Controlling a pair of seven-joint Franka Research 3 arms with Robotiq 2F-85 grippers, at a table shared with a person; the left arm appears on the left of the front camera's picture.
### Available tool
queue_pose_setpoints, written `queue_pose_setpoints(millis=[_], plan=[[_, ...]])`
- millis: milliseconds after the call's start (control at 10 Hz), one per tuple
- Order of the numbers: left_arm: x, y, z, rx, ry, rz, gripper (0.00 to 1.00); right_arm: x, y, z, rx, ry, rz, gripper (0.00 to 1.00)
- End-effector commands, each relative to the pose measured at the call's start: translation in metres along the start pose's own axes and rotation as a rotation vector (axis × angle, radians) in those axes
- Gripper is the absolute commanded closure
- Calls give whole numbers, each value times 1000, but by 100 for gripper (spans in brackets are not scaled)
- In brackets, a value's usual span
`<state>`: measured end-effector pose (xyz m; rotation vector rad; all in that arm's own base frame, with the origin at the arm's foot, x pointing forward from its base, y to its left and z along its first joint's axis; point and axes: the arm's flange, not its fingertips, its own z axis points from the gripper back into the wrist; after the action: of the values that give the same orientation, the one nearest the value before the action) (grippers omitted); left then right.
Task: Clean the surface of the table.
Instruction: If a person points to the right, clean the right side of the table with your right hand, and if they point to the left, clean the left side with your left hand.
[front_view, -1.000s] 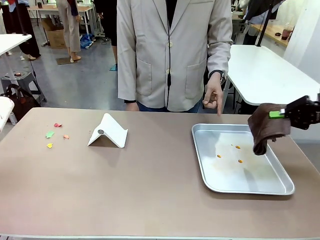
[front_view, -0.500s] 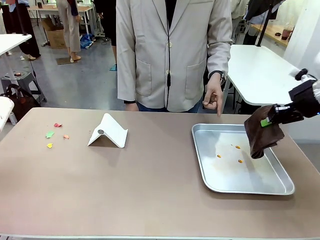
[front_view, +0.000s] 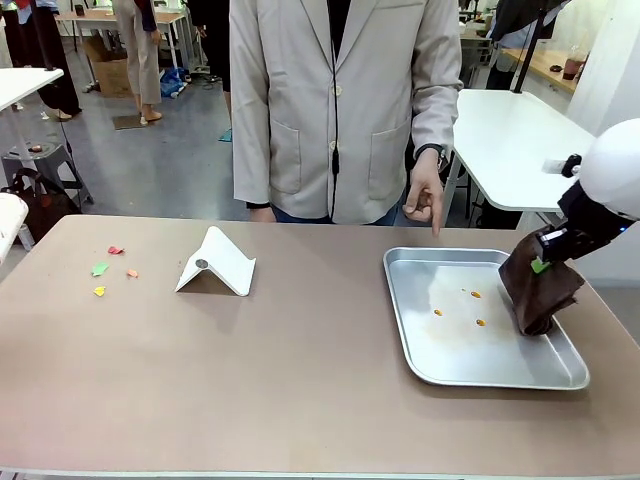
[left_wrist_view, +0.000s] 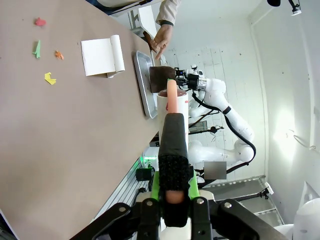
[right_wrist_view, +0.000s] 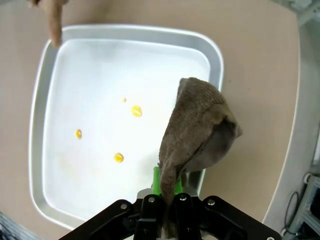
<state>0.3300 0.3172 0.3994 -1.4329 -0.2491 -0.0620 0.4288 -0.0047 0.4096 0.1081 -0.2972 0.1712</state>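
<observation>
The right gripper (front_view: 541, 266) is clamped on a brown cloth (front_view: 540, 298), which hangs low over the right side of the metal tray (front_view: 397, 300); the tray, dotted with yellow spots (front_view: 480, 323), lies on the right part of the taupe table (front_view: 280, 370); a person's hand (front_view: 427, 197) points down at the tray's far rim; the left gripper (left_wrist_view: 173, 187), beyond the table's edge, pinches a black-sleeved stick (left_wrist_view: 172, 145).

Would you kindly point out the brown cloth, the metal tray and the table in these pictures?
brown cloth (front_view: 541, 300): front view, middle of the hanging fold.
metal tray (front_view: 470, 350): front view, bare floor of the tray near its front.
table (front_view: 300, 370): front view, bare taupe-brown top, front middle.
</observation>
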Motion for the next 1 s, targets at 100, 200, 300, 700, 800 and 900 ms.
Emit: queue_pose_setpoints(millis=[100, 200, 300, 700, 800, 900], plan=[[-2, -5, 0, -4, 2, -5, 100, 19, 6, -5, -10, 36, -23, 93], [-2, -5, 0, -4, 2, -5, 100, 21, 8, -7, -4, 36, -28, 93], [-2, -5, 0, -4, 2, -5, 100, 22, 12, -10, 11, 30, -26, 93], [-2, -5, 0, -4, 2, -5, 100, 33, 19, -42, 82, 49, -44, 93], [-2, -5, 0, -4, 2, -5, 100, 36, 22, -56, 99, 78, -43, 93], [-2, -5, 0, -4, 2, -5, 100, 37, 25, -66, 125, 90, -40, 93]])
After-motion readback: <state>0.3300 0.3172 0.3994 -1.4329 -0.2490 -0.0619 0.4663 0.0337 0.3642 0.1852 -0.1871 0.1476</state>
